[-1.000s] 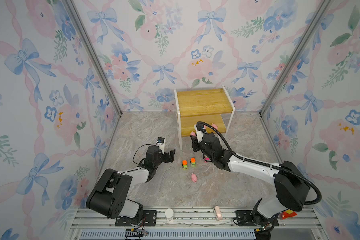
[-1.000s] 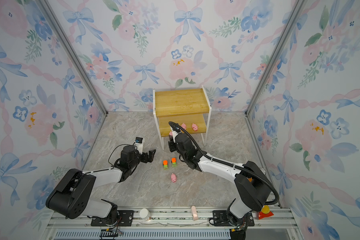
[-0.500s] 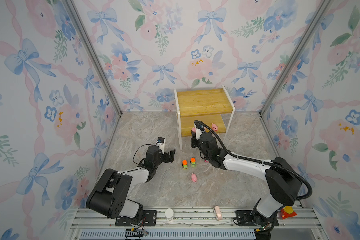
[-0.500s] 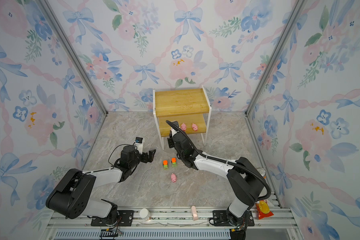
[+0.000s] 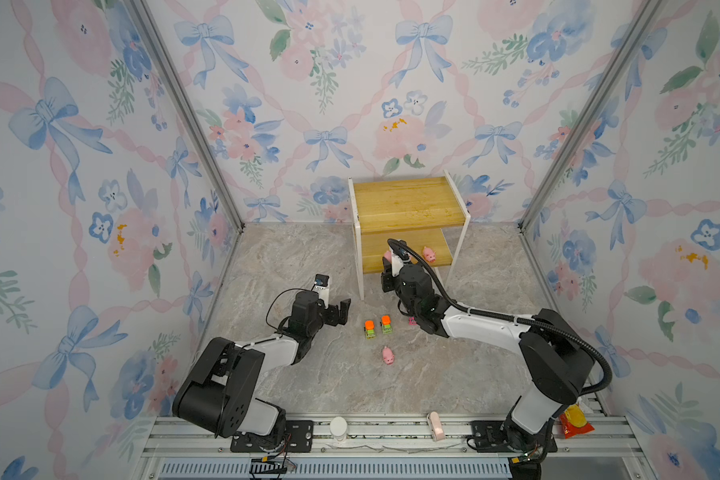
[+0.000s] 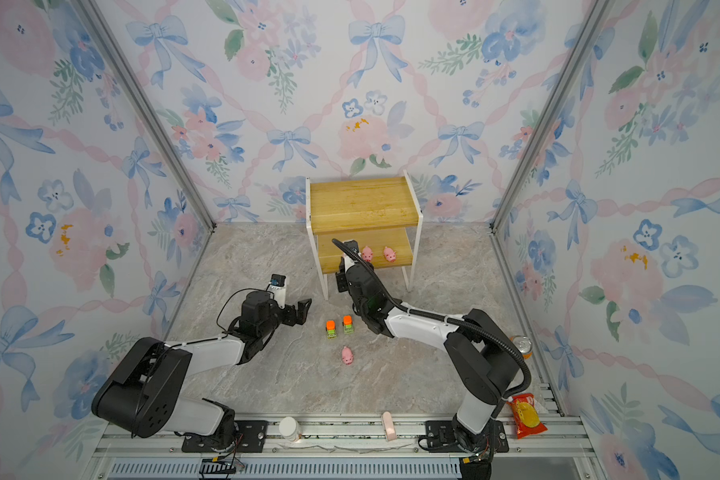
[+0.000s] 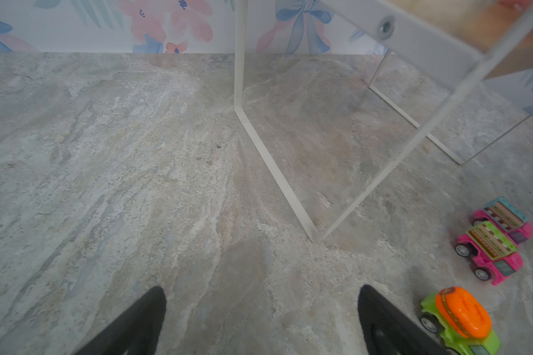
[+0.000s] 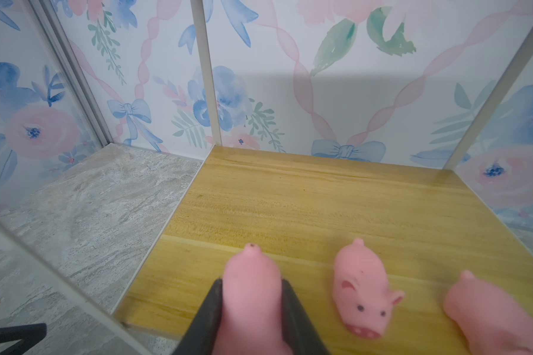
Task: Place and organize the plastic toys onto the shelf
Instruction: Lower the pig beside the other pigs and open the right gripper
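A small two-tier shelf (image 5: 408,203) of yellowish wooden boards in a thin white metal frame stands in the upper middle of both top views, against the flowered back wall (image 5: 350,104). The right gripper (image 8: 251,289) reaches to the left part of its lower board. Its black fingers (image 8: 210,302) are closed on a soft pink toy pig (image 8: 250,273), one finger at each side of the body. Whether this pig touches the board, I cannot tell.

To the right of it on the same board stand a second pink pig (image 6: 367,252) and a third pink pig (image 6: 389,253), close but apart from each other.

A fourth pink pig (image 5: 388,356) lies alone on the grey marbled floor (image 5: 308,257), a little below the middle of the top views. Just above it in the frame, a green toy truck (image 5: 370,328) with an orange top and a second green truck (image 5: 386,324) of the same kind stand side by side without touching.

A pink toy bus (image 7: 488,252) with a multicoloured roof and a second pink bus (image 7: 505,219) stand next to each other on the floor near the shelf. In the top views the right arm covers them almost fully.

The left gripper (image 7: 262,295) hangs low over bare floor, left of the trucks in the top views. Its fingers are wide apart and hold nothing.
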`<act>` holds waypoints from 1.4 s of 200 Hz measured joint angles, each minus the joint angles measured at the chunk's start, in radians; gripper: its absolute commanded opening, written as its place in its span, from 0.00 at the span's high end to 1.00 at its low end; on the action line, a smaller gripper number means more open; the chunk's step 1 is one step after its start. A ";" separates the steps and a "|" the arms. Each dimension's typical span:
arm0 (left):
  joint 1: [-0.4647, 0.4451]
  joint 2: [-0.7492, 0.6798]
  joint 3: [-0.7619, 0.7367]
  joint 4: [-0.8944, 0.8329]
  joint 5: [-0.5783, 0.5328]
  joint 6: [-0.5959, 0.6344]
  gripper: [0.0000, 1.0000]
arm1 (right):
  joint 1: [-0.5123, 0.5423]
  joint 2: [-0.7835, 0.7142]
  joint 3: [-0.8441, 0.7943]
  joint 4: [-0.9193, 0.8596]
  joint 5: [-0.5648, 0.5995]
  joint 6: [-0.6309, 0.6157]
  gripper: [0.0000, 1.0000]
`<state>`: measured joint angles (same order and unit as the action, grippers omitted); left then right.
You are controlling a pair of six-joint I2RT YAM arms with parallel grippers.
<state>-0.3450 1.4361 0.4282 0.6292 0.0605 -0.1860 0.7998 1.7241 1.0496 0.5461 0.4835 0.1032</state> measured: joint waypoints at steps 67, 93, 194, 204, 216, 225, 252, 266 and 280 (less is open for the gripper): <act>0.000 0.000 0.000 0.000 -0.003 0.002 0.02 | -0.016 0.048 0.021 0.009 -0.012 0.000 0.69; 0.000 0.000 0.000 0.000 -0.003 0.002 0.02 | -0.019 0.064 0.037 0.009 -0.019 0.000 0.69; 0.000 0.000 0.000 0.000 -0.011 0.003 0.02 | -0.043 0.087 0.069 0.013 -0.035 0.000 0.68; 0.000 0.000 -0.001 0.000 -0.011 0.003 0.02 | -0.045 0.092 0.069 0.013 -0.035 0.000 0.67; 0.000 0.000 -0.001 0.000 -0.011 0.003 0.02 | -0.047 0.100 0.070 0.013 -0.035 0.000 0.67; 0.000 0.000 -0.002 0.000 -0.011 0.003 0.02 | -0.047 0.106 0.070 0.014 -0.034 0.000 0.67; 0.000 -0.002 -0.004 0.000 -0.011 0.003 0.02 | -0.047 0.109 0.074 0.018 -0.035 0.001 0.65; 0.000 -0.003 -0.005 0.000 -0.012 0.003 0.02 | -0.047 0.109 0.074 0.018 -0.035 0.001 0.63; 0.000 -0.007 -0.005 0.000 -0.015 0.003 0.02 | -0.047 0.111 0.075 0.018 -0.035 0.003 0.60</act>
<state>-0.3450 1.4292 0.4232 0.6292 0.0456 -0.1833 0.7525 1.8351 1.1244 0.5640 0.4488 0.1062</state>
